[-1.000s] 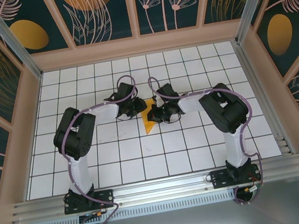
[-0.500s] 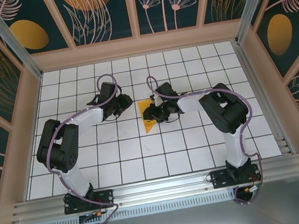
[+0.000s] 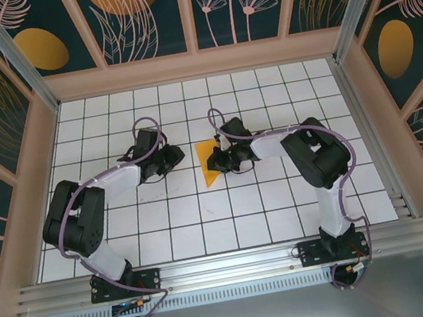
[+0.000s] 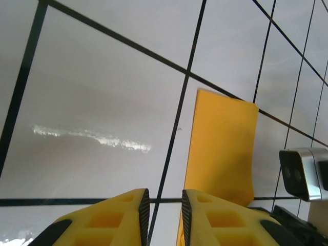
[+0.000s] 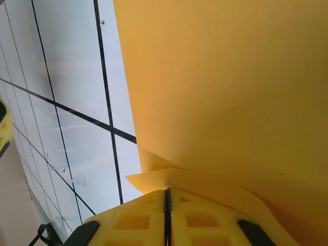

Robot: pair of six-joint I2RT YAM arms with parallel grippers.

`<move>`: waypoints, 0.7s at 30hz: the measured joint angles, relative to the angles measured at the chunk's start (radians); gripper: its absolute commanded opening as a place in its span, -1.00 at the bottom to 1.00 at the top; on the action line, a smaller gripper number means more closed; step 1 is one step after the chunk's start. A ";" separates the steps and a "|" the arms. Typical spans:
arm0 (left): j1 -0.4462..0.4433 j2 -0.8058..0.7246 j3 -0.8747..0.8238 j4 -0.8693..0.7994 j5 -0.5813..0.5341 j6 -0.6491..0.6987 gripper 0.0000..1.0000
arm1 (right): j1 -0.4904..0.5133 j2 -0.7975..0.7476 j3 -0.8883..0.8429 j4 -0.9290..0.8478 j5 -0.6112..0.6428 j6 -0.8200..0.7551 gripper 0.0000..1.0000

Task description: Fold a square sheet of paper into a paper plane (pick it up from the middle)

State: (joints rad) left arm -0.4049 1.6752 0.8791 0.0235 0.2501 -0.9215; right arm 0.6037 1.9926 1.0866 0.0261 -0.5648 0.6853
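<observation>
The paper plane (image 3: 207, 161) is a narrow orange-yellow folded dart lying on the white grid floor, its point toward the arm bases. My right gripper (image 3: 217, 160) sits at its right edge. In the right wrist view the right gripper (image 5: 167, 192) is shut, with a folded flap of the paper plane (image 5: 230, 92) pinched at its tips. My left gripper (image 3: 179, 156) stands about a tile to the left of the dart. In the left wrist view the left gripper (image 4: 165, 205) is open by a narrow gap with only floor between its pads, and the paper plane (image 4: 223, 148) lies ahead on the right.
White tiled floor (image 3: 206, 224) with black grid lines, fenced by wooden walls (image 3: 197, 64) at the back and sides. A metal rail (image 3: 229, 267) runs along the near edge by the arm bases. Part of the right wrist (image 4: 303, 173) shows beside the paper.
My left arm has drawn back to the left, off the paper, leaving about a tile of gap. The right gripper and the paper have stayed where they were.
</observation>
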 measured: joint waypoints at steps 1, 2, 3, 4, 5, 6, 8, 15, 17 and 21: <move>-0.001 -0.005 -0.007 0.002 0.008 0.000 -0.50 | 0.000 0.000 0.000 -0.001 0.002 -0.001 -0.86; -0.003 -0.010 -0.014 0.002 0.015 0.000 -0.51 | 0.000 0.000 0.000 -0.002 0.003 -0.001 -0.87; -0.007 -0.014 -0.020 0.003 0.022 0.000 -0.52 | 0.000 0.000 0.002 -0.005 0.005 -0.003 -0.87; -0.011 -0.017 -0.025 0.003 0.029 0.000 -0.52 | 0.001 0.000 0.003 -0.007 0.007 -0.003 -0.87; -0.020 -0.020 -0.030 0.004 0.036 0.000 -0.53 | 0.003 0.000 0.005 -0.009 0.008 -0.004 -0.87; -0.031 -0.022 -0.034 0.008 0.043 0.000 -0.53 | 0.005 0.000 0.005 -0.011 0.011 -0.004 -0.87; -0.063 -0.023 -0.042 0.023 0.061 0.000 -0.53 | 0.006 0.000 0.009 -0.016 0.015 -0.004 -0.87; -0.167 -0.023 -0.086 0.116 0.140 -0.047 -0.67 | 0.008 0.000 0.018 -0.034 0.019 -0.007 -0.87; -0.177 -0.023 -0.098 0.138 0.156 -0.064 -0.70 | 0.010 0.000 0.019 -0.034 0.023 -0.007 -0.87; -0.188 -0.014 -0.103 0.169 0.170 -0.084 -0.74 | 0.010 0.001 0.020 -0.037 0.023 -0.007 -0.88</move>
State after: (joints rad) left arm -0.5934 1.6608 0.7757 0.1925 0.4202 -1.0058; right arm 0.6132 1.9934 1.1065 -0.0109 -0.5423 0.6781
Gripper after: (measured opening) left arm 0.138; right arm 0.067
